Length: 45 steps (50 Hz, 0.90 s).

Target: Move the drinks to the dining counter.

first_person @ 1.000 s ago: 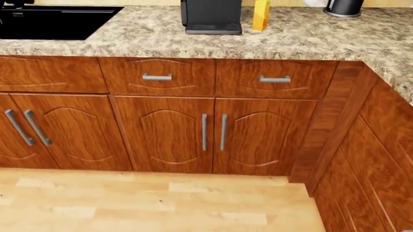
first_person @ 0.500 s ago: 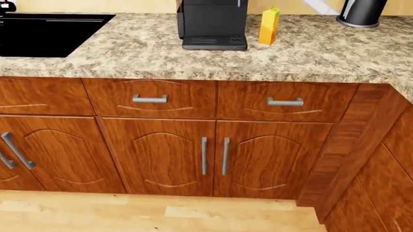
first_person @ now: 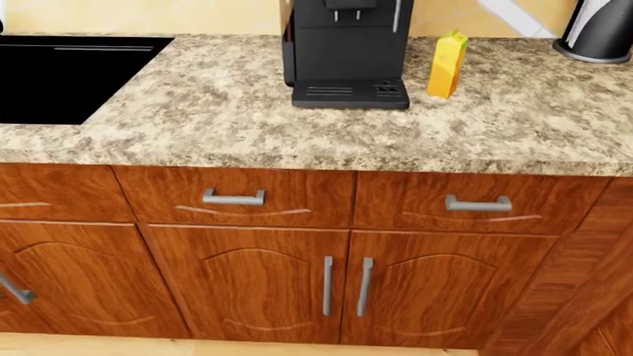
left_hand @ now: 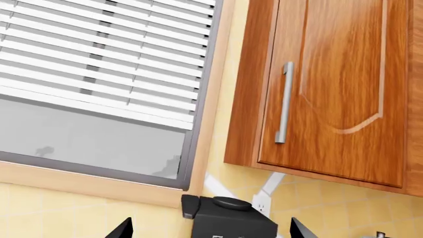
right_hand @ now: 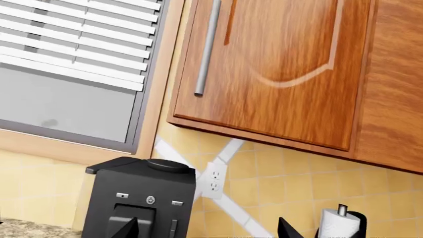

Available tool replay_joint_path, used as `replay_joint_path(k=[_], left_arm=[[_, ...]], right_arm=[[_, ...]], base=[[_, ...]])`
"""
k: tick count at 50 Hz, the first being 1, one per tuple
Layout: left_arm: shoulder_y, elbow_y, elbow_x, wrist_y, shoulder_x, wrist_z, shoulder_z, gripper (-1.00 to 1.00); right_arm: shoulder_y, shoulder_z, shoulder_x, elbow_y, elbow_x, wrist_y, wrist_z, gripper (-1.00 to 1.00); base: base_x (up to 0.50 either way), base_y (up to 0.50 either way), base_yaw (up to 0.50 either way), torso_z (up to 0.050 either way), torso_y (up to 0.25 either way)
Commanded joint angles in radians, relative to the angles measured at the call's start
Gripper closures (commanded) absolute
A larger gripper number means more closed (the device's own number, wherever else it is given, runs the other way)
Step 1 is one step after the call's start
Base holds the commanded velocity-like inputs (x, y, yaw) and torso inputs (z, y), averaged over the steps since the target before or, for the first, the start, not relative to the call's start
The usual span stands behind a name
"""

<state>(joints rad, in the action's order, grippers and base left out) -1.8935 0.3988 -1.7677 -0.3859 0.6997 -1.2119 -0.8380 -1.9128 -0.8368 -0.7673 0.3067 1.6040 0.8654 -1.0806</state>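
The juice carton stands upright on the granite bench, just beside the black coffee machine, toward the back wall. It is the only 1 of the 3 drinks showing; the cup and can are out of sight in all 3 views.

My read on handling — a gable-top carton is light if part empty, heavier and sloshy if full, with thin cardboard walls that dent under a hard squeeze. The flat sides of the body below the peaked top look like the place to take hold, with the fingers across 2 opposite faces, firm but not crushing. It is tall and narrow, so a sideways nudge could tip it.

Neither arm shows in the head view. Both wrist cameras point up and forward at the wall, blinds and upper cupboards — the arms look raised and held level, not reaching down. The left fingers stand apart, dark tips at the frame edge; the right fingers are likewise spread, nothing between either pair.
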Motion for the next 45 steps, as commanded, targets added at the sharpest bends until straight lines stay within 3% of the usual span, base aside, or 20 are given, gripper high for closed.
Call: replay_joint_path(k=[1, 30, 45], left_arm=[[0.0, -0.007, 0.002, -0.002, 0.002, 0.004, 0.002, -1.0], [-0.005, -0.021, 0.005, -0.006, 0.012, 0.006, 0.013, -1.0], [-0.005, -0.026, 0.008, -0.009, 0.014, 0.006, 0.016, -1.0]], right_arm=[[0.013, 0.005, -0.005, -0.018, 0.028, -0.001, -0.031, -1.0], [0.022, 0.003, -0.011, -0.011, 0.022, 0.003, -0.034, -1.0], [0.057, -0.021, -0.03, -0.054, 0.057, 0.028, -0.082, -1.0]], base=[[0.4, -0.33, 0.0, 0.0, 0.0], [0.33, -0.38, 0.0, 0.0, 0.001], [0.03, -0.02, 0.0, 0.0, 0.002]])
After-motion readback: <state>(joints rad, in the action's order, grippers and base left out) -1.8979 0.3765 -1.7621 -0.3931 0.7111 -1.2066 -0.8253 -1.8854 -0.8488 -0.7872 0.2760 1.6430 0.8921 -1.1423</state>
